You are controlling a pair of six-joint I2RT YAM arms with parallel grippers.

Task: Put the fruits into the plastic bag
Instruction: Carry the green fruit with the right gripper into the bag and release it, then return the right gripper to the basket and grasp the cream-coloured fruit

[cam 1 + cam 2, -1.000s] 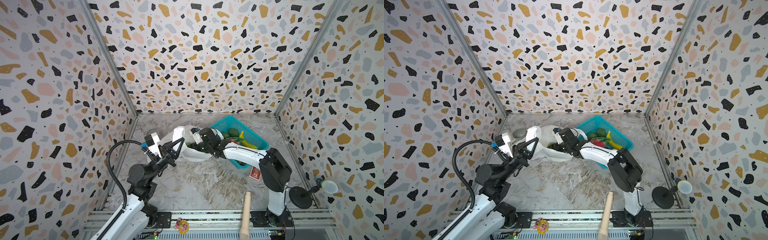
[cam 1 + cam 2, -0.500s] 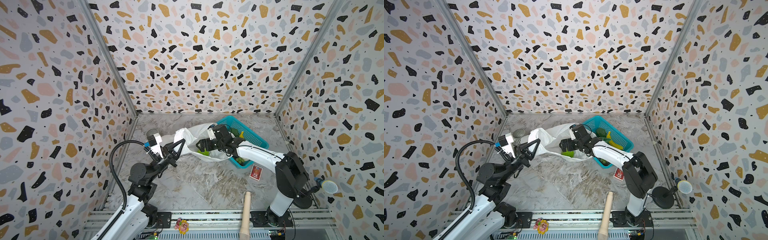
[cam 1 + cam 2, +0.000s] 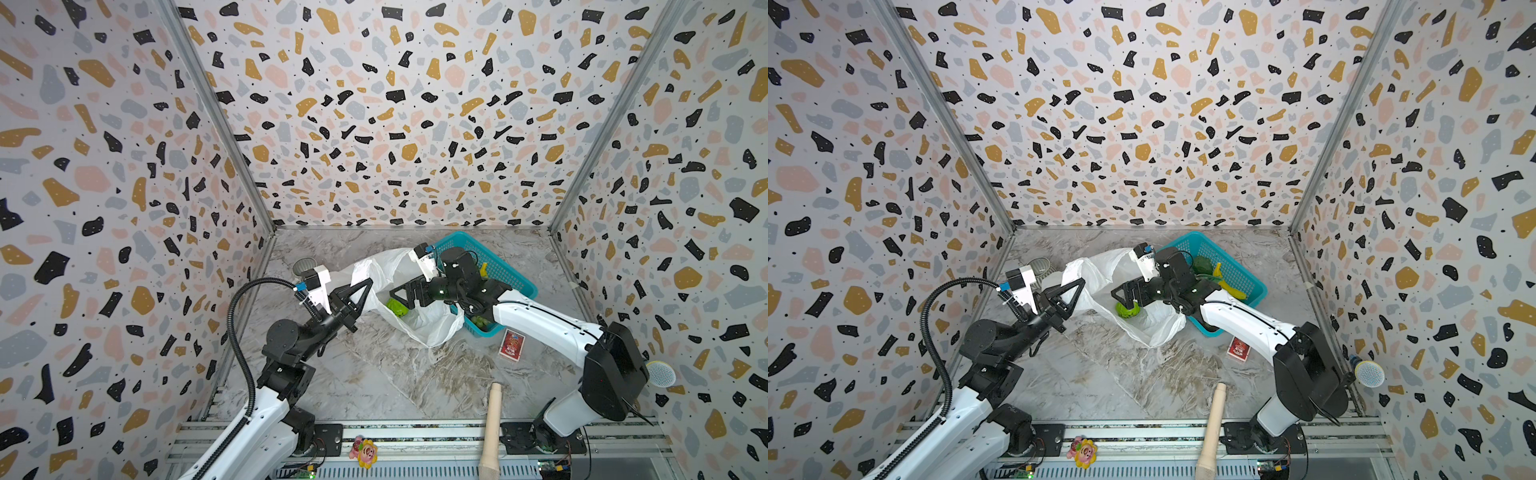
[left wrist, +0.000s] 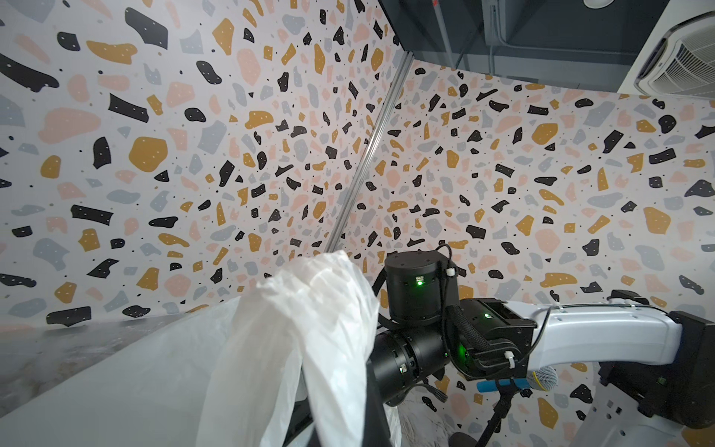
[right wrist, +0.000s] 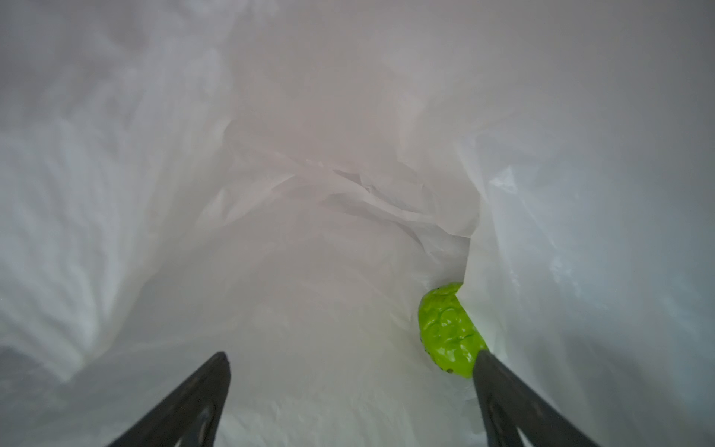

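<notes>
The white plastic bag (image 3: pixel 419 322) (image 3: pixel 1096 270) lies open on the floor at mid-back. My left gripper (image 3: pixel 366 286) (image 3: pixel 1079 287) is shut on its raised left edge; in the left wrist view the bag (image 4: pixel 309 317) covers the jaws. My right gripper (image 3: pixel 401 295) (image 3: pixel 1121 296) (image 5: pixel 350 356) stands open inside the bag's mouth, holding nothing. A lime-green bumpy ball (image 3: pixel 397 308) (image 3: pixel 1128 310) (image 5: pixel 449 329) rests loose on the bag's floor beside one fingertip. More fruits sit in the teal basket (image 3: pixel 505 270): a dark green round one (image 3: pixel 1202 264), a yellow piece (image 3: pixel 1229 286) and green grapes (image 3: pixel 480 321).
A red card packet (image 3: pixel 512 344) lies in front of the basket. A wooden stick (image 3: pixel 491 419) and a pink-yellow flower toy (image 3: pixel 364 451) sit at the front rail. A microphone (image 3: pixel 660 374) stands at the right wall, and a round metal disc (image 3: pixel 304 266) at the back left.
My right gripper has opened and drawn back to the right, out of the depth of the bag; the lime-green ball now lies free inside. The left gripper has kept its hold, slightly lowered.
</notes>
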